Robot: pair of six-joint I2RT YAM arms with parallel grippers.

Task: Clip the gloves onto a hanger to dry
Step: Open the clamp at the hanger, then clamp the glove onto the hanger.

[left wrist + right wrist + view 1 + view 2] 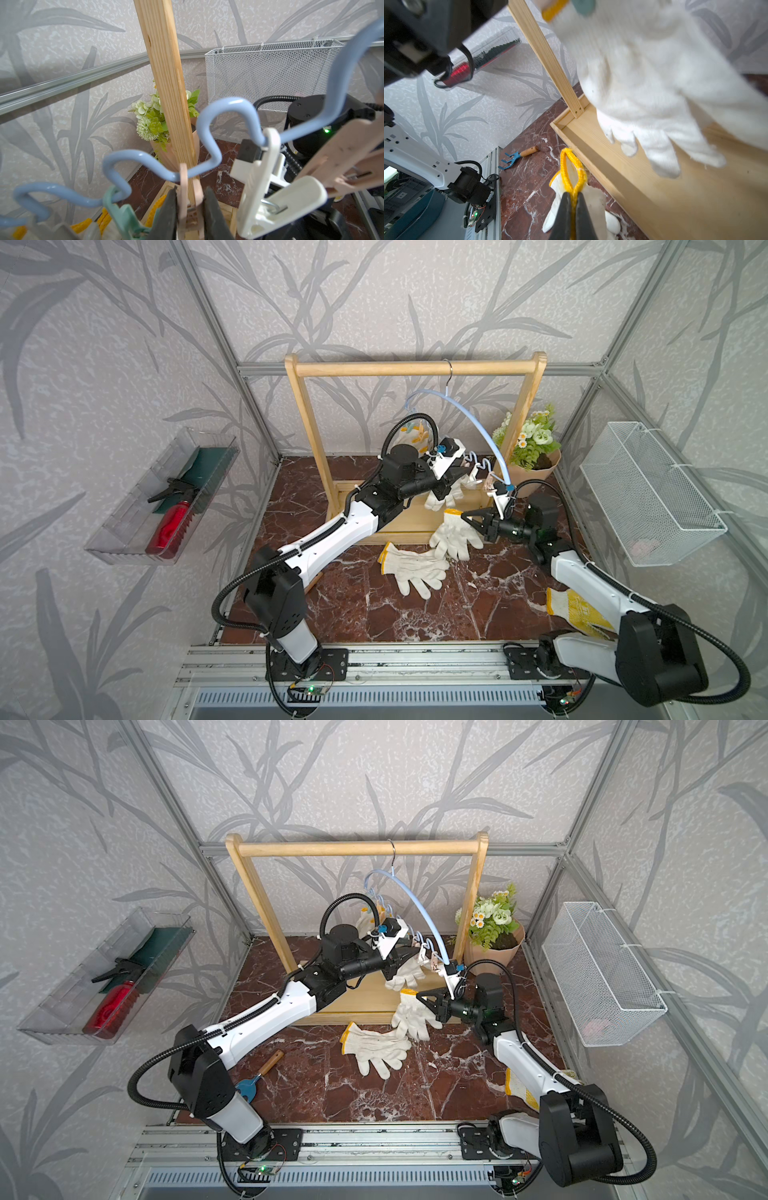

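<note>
A light blue wavy hanger (pixel 469 414) hangs tilted from the wooden rack's bar, with several clips along its waves (pixel 209 122). My left gripper (pixel 190 191) is shut on a pale pink clip (pixel 184 187) on the hanger, squeezing its handles; in a top view the left gripper (pixel 457 477) sits under the hanger. A white glove (pixel 444 495) hangs just below it and looms large in the right wrist view (pixel 643 83). My right gripper (pixel 573 194) is shut on the yellow cuff of a second white glove (pixel 451 535), held up by the rack base. A third glove (pixel 411 568) lies flat on the table.
The wooden rack (pixel 415 366) stands at the back. A flower pot (pixel 534 448) is at its right post. A wire basket (pixel 648 497) hangs on the right wall and a clear tray with a red spray bottle (pixel 166 497) on the left. A small rake (pixel 262 1073) and a yellow-patterned glove (pixel 582 610) lie near the arms.
</note>
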